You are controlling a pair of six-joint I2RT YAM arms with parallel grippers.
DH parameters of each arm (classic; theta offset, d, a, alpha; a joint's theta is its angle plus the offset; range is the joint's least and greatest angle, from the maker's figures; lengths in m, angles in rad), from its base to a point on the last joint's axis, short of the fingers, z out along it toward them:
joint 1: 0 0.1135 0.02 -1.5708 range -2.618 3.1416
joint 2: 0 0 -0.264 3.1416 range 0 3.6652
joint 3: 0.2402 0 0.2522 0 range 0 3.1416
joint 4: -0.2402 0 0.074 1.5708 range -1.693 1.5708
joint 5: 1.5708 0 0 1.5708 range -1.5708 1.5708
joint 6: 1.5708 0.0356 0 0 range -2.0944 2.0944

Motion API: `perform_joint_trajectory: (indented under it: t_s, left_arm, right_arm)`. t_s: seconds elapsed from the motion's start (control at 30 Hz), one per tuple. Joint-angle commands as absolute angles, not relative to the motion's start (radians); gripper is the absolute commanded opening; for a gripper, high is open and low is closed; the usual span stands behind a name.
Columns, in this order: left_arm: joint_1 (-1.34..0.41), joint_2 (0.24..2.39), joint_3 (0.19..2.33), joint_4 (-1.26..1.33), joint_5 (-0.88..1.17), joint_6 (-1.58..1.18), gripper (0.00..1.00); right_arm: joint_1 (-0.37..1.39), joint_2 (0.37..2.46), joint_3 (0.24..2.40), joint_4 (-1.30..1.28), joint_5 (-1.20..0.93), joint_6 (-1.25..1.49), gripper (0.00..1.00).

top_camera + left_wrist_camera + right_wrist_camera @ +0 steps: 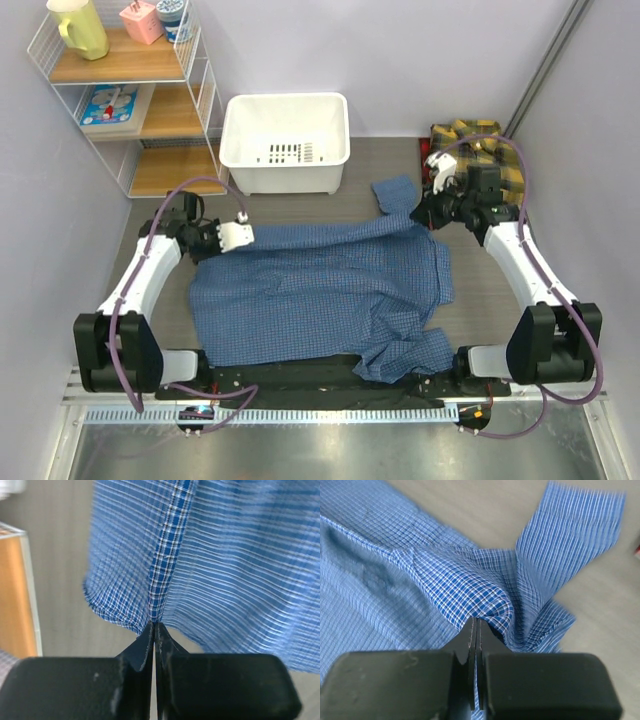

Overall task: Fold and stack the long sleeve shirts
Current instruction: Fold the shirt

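Blue shirt (320, 290), spread on the table (490, 290) between my arms; my left fingers (144, 647) are closed on its far-left edge, my right fingers (468, 642) pinch a fold at its far-right side.

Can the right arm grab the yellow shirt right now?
Probably not yet. The right gripper is shut on the blue shirt. The yellow shirt lies close by, so it must let go first.

Blue fine-check shirt (320, 290), yellow-and-dark plaid shirt (456, 130), possibly red-trimmed, white bin (260, 172)
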State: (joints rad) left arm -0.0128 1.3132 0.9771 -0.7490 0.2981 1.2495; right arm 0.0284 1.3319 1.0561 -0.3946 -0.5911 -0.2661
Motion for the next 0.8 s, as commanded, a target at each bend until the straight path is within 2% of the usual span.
perform_joint_trajectory:
  t_s: [0.0,0.17,0.23,0.3,0.33,0.37,0.4,0.47,0.5,0.6,0.67,0.77]
  left_arm:
    - [-0.005,1.264,0.92,-0.83,0.288,1.315,0.0]
    - [-0.005,1.273,0.85,-0.831,0.305,1.316,0.0]
    - [-0.005,1.298,0.838,-0.822,0.29,1.31,0.09]
    - [-0.005,1.318,0.844,-0.825,0.282,1.283,0.25]
    - [-0.005,1.322,0.856,-0.851,0.284,1.27,0.28]
    - [-0.005,1.325,0.891,-0.865,0.299,1.241,0.32]
    - [-0.005,1.328,0.911,-0.88,0.314,1.224,0.39]
    - [-0.005,1.341,0.957,-0.911,0.372,1.186,0.44]
    - [-0.005,1.347,1.001,-0.916,0.394,1.137,0.49]
    - [-0.005,1.391,1.095,-0.904,0.452,1.011,0.54]
    - [-0.008,1.422,1.132,-0.881,0.468,0.964,0.56]
    - [-0.014,1.433,1.176,-0.833,0.48,0.881,0.67]
  right_arm:
    - [0.021,1.269,0.98,-0.439,-0.632,-0.322,0.01]
    - [0.034,1.259,0.907,-0.476,-0.644,-0.37,0.01]
    - [0.04,1.281,0.893,-0.494,-0.643,-0.4,0.01]
    - [0.04,1.324,0.911,-0.541,-0.661,-0.428,0.13]
    - [0.04,1.341,0.954,-0.623,-0.667,-0.463,0.21]
    - [0.04,1.351,0.977,-0.659,-0.67,-0.472,0.35]
    - [0.04,1.368,1.001,-0.688,-0.669,-0.474,0.42]
    - [0.035,1.379,1.064,-0.752,-0.667,-0.476,0.56]
    - [0.032,1.394,1.1,-0.747,-0.66,-0.465,0.59]
    - [0.031,1.448,1.181,-0.666,-0.64,-0.368,0.6]
    - [0.031,1.523,1.227,-0.591,-0.595,-0.284,0.61]
    - [0.031,1.675,1.36,-0.5,-0.52,-0.255,0.63]
